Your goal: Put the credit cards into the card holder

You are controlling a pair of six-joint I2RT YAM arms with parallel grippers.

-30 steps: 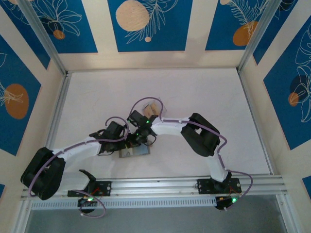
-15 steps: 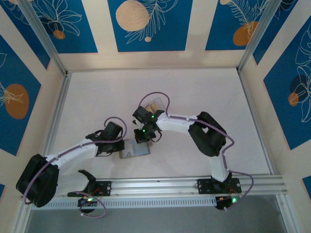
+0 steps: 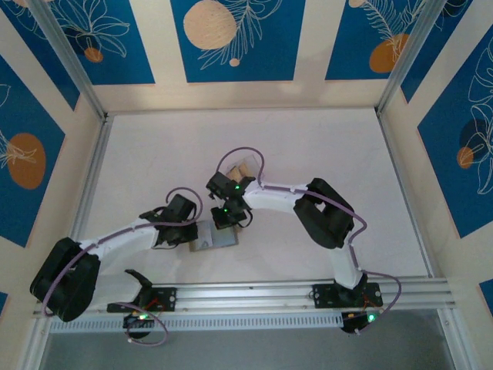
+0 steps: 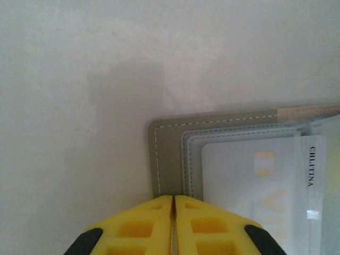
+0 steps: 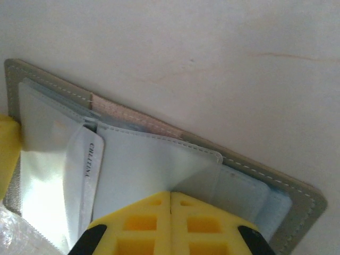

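The card holder [image 3: 214, 239] lies open and flat on the surface. It is grey outside with pale stitching, and has pale-blue sleeves and a tan strip inside. A pale card [image 4: 249, 178] with faded orange lettering sits tucked in one sleeve. Some tan cards [image 3: 241, 169] lie beyond the holder, apart from it and partly hidden.

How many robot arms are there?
2. The left arm reaches from the left side to the open wallet; the right arm bends in from the right to it.
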